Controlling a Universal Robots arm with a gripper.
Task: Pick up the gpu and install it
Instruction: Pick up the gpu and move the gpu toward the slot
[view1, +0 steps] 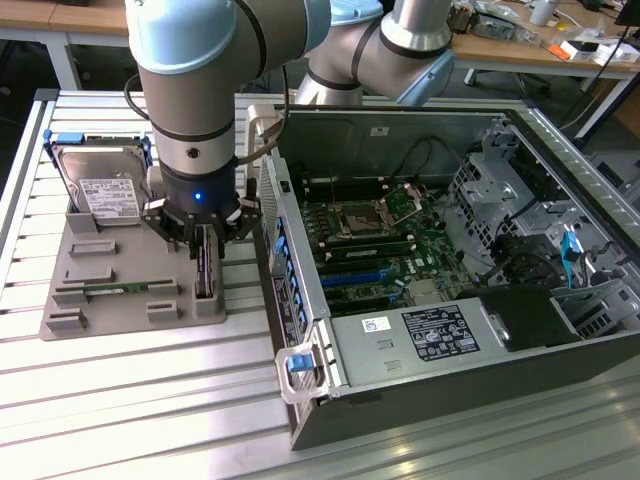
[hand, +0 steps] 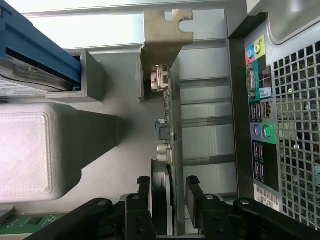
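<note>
Starting at the exterior view's left, you have the hard drive (view1: 105, 190) propped in the grey tray (view1: 60, 320), with the green memory stick (view1: 115, 289) lying in a slot in front of it. Next along, at the tray's edge nearest the computer, the gripper (view1: 205, 240) hangs straight down over the graphics card (view1: 206, 272), which stands on its long edge in its own slot. The card is directly beneath the gripper, not off to a side.

In the wrist view you see the card edge-on. Its long axis runs from the metal bracket (hand: 165, 37) at 1 end back between the 2 fingers (hand: 194, 192), so the jaws would close on its broad faces. The jaws are parted and straddle the card, with a sliver of gap on at least 1 side. I judge it has no hold yet.

At the exterior view's right, just beside the tray, sits the open computer case (view1: 300, 300) with its motherboard (view1: 380, 250) exposed.
</note>
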